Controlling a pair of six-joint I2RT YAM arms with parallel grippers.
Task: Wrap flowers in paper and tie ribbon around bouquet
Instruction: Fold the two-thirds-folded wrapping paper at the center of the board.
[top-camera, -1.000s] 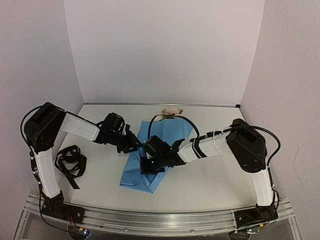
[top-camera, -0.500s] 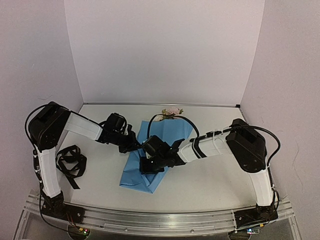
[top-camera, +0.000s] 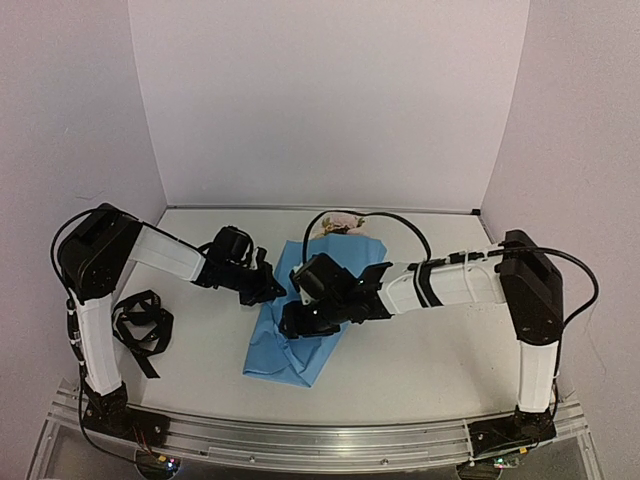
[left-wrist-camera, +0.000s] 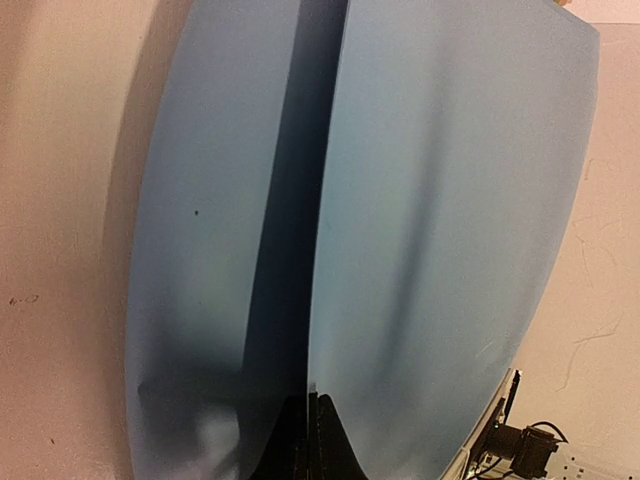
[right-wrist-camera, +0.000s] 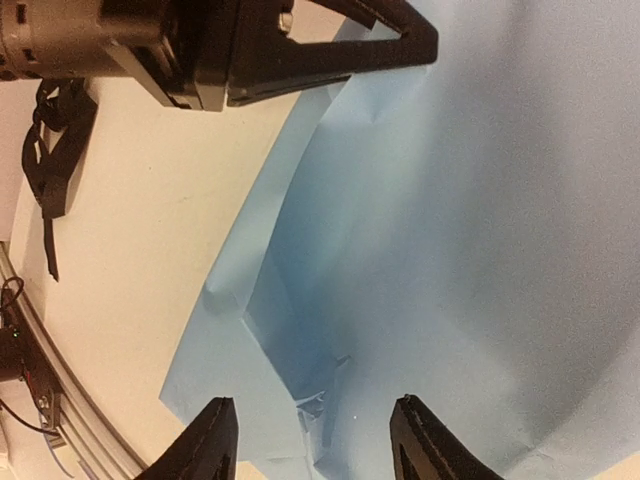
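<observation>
1. Wrapping looks to be the step in hand. From overhead, the large creased light blue paper sheet (top-camera: 287, 350) lies mid-tabletop. The pale pink rose flowers (top-camera: 342, 221) peep out at its end toward the far edge, and the long black fabric ribbon (top-camera: 140, 325) lies untouched by the left edge.
2. Left wrist: the left gripper (left-wrist-camera: 310, 425) is pinched closed on the paper sheet's raised fold.
3. Right wrist: the right gripper (right-wrist-camera: 315, 445) hangs partly spread and empty just above the paper sheet. Next it probably needs to catch the free flap and roll it over.
</observation>
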